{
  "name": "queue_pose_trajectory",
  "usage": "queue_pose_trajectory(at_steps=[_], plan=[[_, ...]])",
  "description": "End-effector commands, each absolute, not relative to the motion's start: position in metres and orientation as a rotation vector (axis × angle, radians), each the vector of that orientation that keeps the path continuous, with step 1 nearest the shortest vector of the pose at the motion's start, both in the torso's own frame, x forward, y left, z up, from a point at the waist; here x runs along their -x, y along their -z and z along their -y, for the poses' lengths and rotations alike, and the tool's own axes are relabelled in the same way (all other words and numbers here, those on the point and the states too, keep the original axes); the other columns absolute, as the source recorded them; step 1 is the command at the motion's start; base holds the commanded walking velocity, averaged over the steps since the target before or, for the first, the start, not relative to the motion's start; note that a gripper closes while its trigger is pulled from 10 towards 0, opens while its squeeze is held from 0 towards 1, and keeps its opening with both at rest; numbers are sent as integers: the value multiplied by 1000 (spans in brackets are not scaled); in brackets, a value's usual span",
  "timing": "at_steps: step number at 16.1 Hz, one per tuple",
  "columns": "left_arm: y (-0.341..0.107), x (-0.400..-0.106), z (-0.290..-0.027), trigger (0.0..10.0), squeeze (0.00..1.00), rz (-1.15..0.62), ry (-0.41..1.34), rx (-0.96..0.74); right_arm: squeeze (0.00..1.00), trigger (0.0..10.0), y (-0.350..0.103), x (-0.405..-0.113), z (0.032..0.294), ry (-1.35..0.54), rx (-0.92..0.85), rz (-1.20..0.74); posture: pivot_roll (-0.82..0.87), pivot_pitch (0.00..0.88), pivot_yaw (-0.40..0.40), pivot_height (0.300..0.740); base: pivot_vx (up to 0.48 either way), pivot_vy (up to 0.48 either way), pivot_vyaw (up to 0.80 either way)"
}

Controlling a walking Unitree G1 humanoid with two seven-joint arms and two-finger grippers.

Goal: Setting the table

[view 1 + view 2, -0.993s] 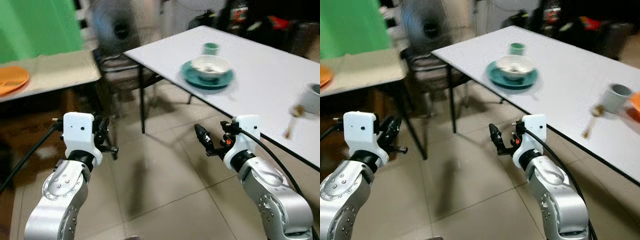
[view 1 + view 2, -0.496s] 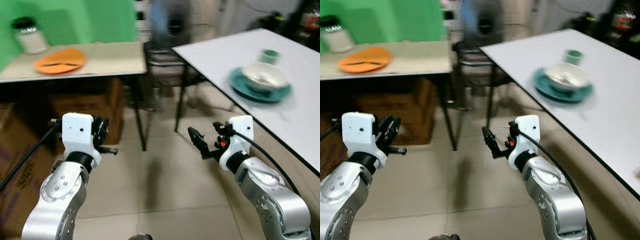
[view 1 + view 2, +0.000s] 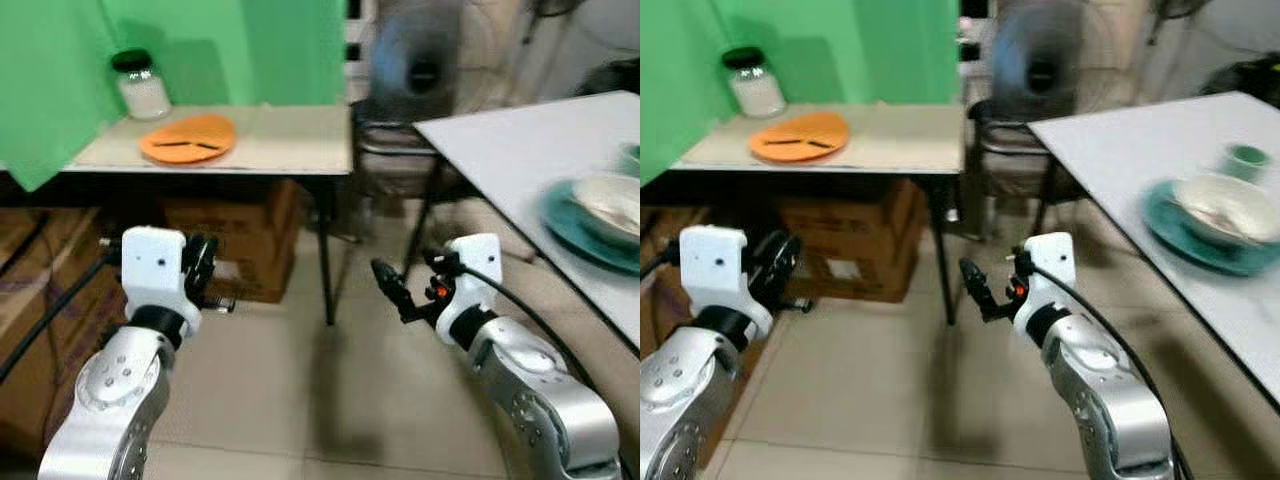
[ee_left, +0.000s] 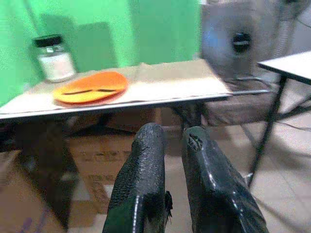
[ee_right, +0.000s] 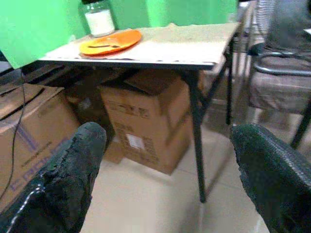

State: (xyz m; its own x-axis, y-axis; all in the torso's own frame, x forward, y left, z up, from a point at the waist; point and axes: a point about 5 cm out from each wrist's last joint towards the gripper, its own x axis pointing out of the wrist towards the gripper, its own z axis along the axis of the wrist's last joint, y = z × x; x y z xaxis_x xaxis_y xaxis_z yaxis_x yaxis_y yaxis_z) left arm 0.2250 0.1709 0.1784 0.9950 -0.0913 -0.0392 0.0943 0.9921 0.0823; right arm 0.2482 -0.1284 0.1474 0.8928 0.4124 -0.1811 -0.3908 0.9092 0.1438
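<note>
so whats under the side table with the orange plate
Cardboard boxes sit on the floor under the side table. Their far sides are hidden in shadow.

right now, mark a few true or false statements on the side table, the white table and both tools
1. The flat orange plate lies on the beige side table. True.
2. The glass jar with a black lid stands on the floor. False: it stands on the side table, behind the plate.
3. The right tool has its fingers spread wide, holding nothing. True.
4. The left tool grips the plate. False: its fingers are close together, holding nothing.
5. The white bowl sits on a teal plate on the white table. True.
</note>
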Motion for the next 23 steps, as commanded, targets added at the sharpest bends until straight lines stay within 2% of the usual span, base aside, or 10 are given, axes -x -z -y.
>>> queue_pose_trajectory(at_steps=[1, 5, 14, 23], plan=[[-177, -225, -177, 10000, 0, -53, 73, -90, 0, 10000, -149, -249, 122, -434, -122, -202, 2, 0, 32, 740, 368, 0, 0], [-177, -224, -178, 10000, 0, -52, 69, -93, 0, 10000, -149, -248, 120, -459, -69, -194, 4, 0, 32, 740, 381, 0, 123], [-177, -224, -177, 10000, 0, -52, 69, -99, 0, 10000, -150, -250, 115, -497, -47, -177, 12, 0, 23, 740, 384, 0, 759], [-176, -223, -178, 10000, 0, -57, 79, -111, 0, 10000, -150, -253, 118, -458, -89, -167, 14, 0, 20, 740, 385, 0, 0]])
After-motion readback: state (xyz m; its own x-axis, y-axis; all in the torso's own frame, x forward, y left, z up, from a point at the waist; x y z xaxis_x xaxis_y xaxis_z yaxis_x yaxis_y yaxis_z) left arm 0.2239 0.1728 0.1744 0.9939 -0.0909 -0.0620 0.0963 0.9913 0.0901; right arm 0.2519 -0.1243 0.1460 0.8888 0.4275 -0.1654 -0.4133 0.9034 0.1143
